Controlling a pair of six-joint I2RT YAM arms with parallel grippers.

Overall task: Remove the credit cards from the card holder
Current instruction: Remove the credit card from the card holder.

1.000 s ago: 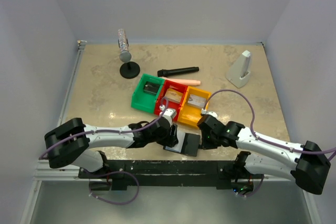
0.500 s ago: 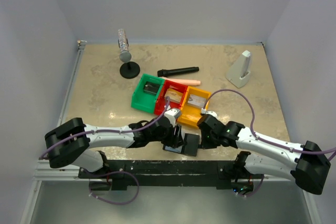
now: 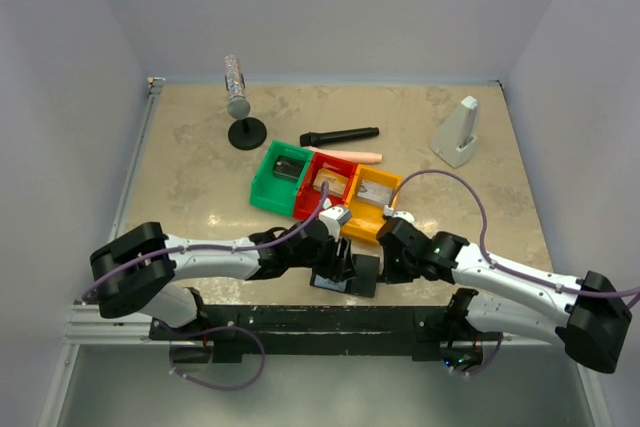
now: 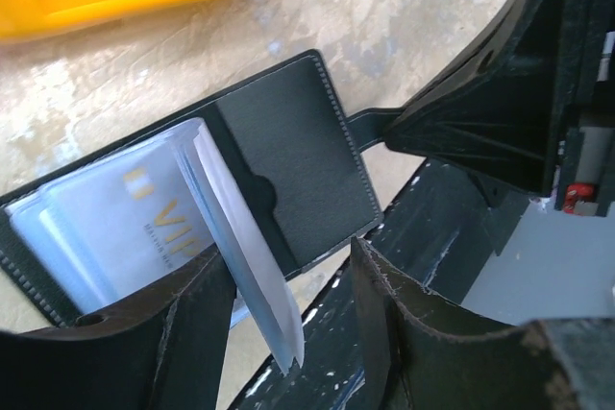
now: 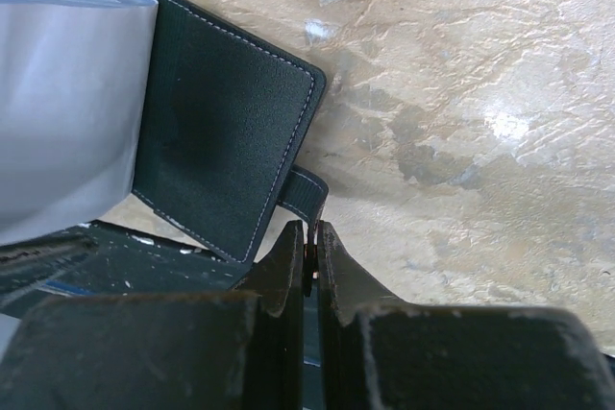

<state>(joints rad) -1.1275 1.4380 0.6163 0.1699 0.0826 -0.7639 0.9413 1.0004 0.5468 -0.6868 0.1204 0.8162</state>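
The black card holder (image 3: 360, 275) lies open at the table's near edge, its bluish-grey inside (image 4: 288, 151) up. Clear sleeves on its left half hold a pale credit card (image 4: 120, 213) with gold "VIP" lettering. One sleeve leaf (image 4: 245, 256) stands up between the fingers of my left gripper (image 4: 293, 256), close to the left finger; the jaws are open and apart from it on the right side. My right gripper (image 5: 309, 235) is shut on the holder's small black tab (image 5: 309, 194), pinning the right cover (image 5: 226, 132) flat.
Green (image 3: 280, 175), red (image 3: 325, 185) and yellow (image 3: 372, 202) bins stand in a row just beyond the holder. Farther back are a black stick (image 3: 340, 135), a pink stick (image 3: 352, 155), a stand with a grey cylinder (image 3: 240, 112) and a white wedge (image 3: 458, 135). A black rail (image 3: 320, 322) runs along the near edge.
My left gripper has moved slightly right and up, still over the holder's left half, with a sleeve leaf now between its fingers. The right gripper has stayed put on the tab.
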